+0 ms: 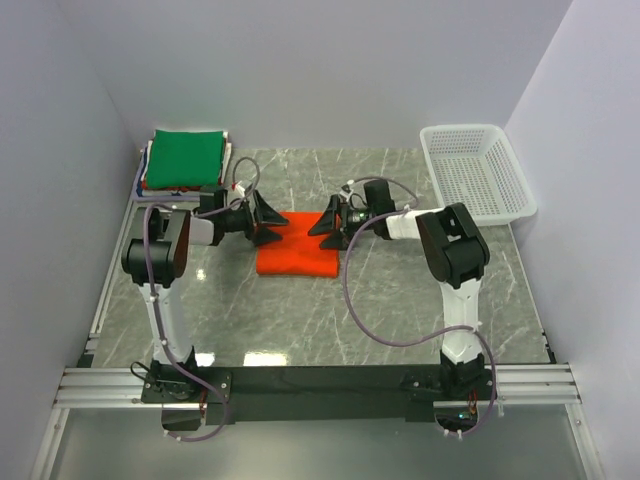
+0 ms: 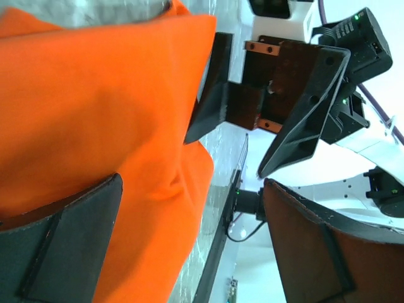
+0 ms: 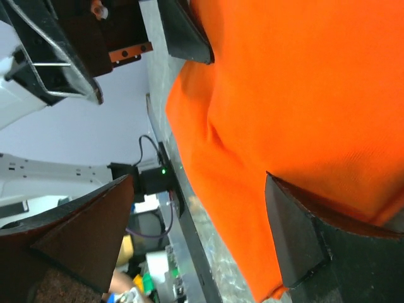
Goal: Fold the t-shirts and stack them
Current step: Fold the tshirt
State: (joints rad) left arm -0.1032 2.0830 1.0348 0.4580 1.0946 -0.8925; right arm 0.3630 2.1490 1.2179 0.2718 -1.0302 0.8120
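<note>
Left fingers (image 1: 266, 222) gaping wide | right fingers (image 1: 329, 226) gaping wide | both straddling orange shirt (image 1: 297, 258) at its far edge, seemingly readying a carry to far-left-corner stack (image 1: 185, 160)

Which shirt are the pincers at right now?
The orange shirt, folded mid-table between the left pincer and right pincer. The green shirt lies apart in the far left corner.

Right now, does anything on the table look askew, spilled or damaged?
Nothing stands out. The orange shirt lies folded flat mid-table, the green shirt tops a fairly tidy stack at the back left, and the white basket sits upright at the back right.
</note>
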